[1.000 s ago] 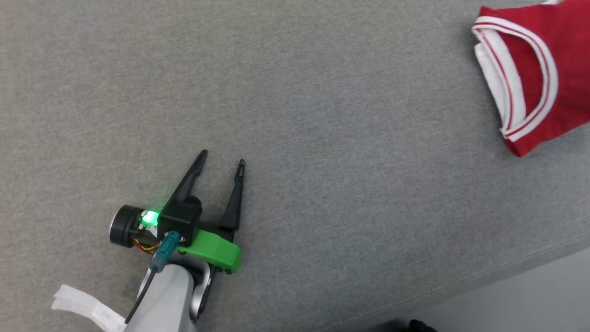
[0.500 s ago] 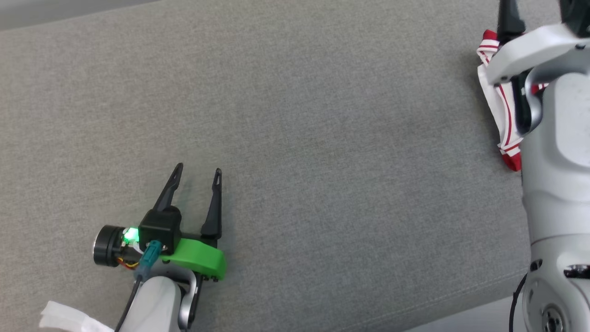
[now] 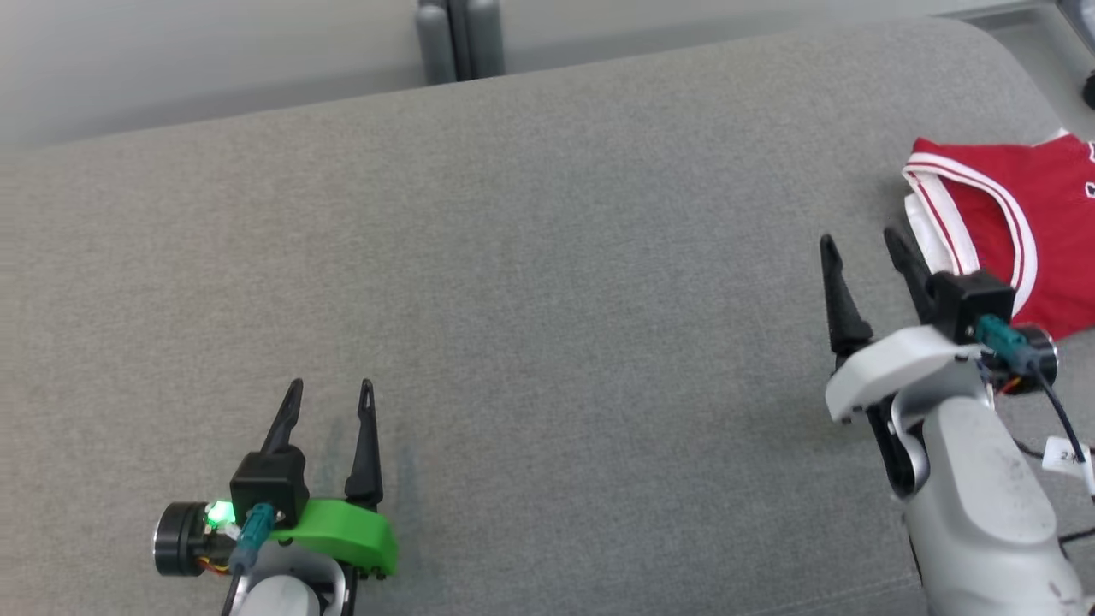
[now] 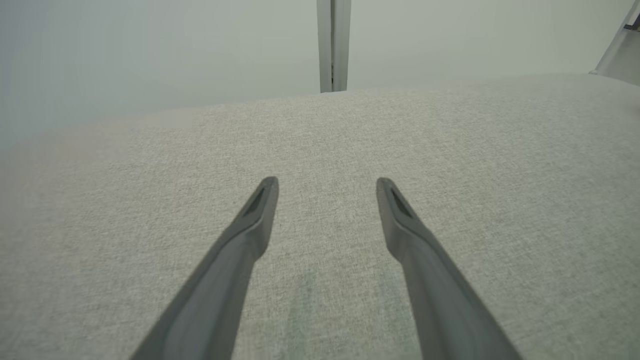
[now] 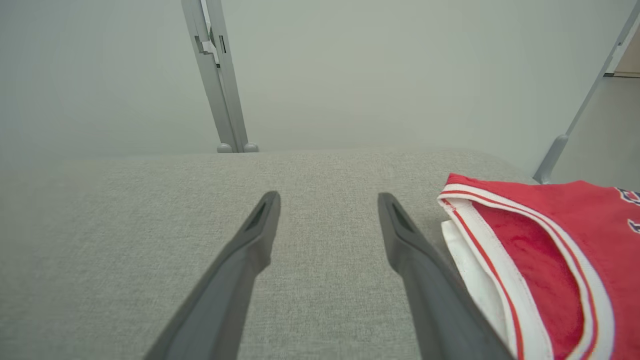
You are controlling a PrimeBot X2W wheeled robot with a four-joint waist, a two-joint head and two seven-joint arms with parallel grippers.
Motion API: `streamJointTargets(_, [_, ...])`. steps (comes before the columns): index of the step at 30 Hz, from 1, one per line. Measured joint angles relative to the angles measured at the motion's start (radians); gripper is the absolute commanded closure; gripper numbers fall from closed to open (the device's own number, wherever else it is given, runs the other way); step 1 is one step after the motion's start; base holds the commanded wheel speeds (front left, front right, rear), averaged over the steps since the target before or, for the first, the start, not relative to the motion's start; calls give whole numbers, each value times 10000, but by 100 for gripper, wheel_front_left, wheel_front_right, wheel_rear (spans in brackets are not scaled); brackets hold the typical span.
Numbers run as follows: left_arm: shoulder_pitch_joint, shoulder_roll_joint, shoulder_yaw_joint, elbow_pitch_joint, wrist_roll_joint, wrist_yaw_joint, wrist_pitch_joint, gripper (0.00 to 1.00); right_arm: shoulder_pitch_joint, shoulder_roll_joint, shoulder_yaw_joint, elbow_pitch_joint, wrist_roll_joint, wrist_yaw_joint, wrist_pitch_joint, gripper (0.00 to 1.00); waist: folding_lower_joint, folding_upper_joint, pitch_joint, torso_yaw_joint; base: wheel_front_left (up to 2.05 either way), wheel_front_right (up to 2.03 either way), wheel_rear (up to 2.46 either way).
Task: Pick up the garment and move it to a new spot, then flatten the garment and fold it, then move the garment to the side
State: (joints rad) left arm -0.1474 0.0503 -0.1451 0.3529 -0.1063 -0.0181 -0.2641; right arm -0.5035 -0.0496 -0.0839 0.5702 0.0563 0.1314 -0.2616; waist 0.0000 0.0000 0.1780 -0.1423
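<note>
The garment (image 3: 1026, 222) is a red jersey with white and red trim, lying folded at the far right of the grey surface (image 3: 556, 282); it also fills the right side of the right wrist view as the jersey (image 5: 545, 260). My right gripper (image 3: 862, 244) is open just left of it, nothing between its fingers (image 5: 250, 240). My left gripper (image 3: 330, 389) is open at the lower left, far from the jersey, over bare fabric; its fingers (image 4: 255, 220) hold nothing.
The grey padded surface's far edge runs along the top, with a grey post (image 3: 458, 38) behind it. A slanted metal leg (image 5: 575, 120) stands beyond the rounded right corner. Cables hang from the right wrist (image 3: 1065, 445).
The head camera has tilted up, bringing the far edge and post into view. My right arm has drawn back off the jersey and now sits open beside it. The left gripper stays open.
</note>
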Motion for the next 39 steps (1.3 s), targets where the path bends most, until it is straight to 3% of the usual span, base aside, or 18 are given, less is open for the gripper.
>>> streamJointTargets(12, [1111, -2, 382, -90, -625, 35, 0, 0, 2663, 2, 188, -562, 867, 0, 0, 0, 0, 0, -1343, 962, 0, 0, 0])
streamJointTargets(19, [1512, -4, 731, -385, -945, -190, 0, 0, 3029, 4, 405, -732, 1233, 0, 0, 0, 0, 0, -1699, 1210, 0, 0, 0])
streamJointTargets(20, [1549, -8, 771, -391, -972, -219, 0, 100, 3049, 12, 412, -723, 1243, 2, 0, 100, 0, 0, -1725, 1218, 0, 0, 0])
streamJointTargets(26, [1670, -63, 771, 92, -1062, -221, 88, 100, 3404, 121, 374, -299, 1360, 2, 125, 100, -1, 0, -1733, 1224, 0, 0, 0])
streamJointTargets(39, [1627, -69, 1087, -35, -3467, -343, 713, 100, 3443, 119, 259, -723, 3783, 2, 746, 100, 0, 0, -1739, 1245, 0, 0, 0])
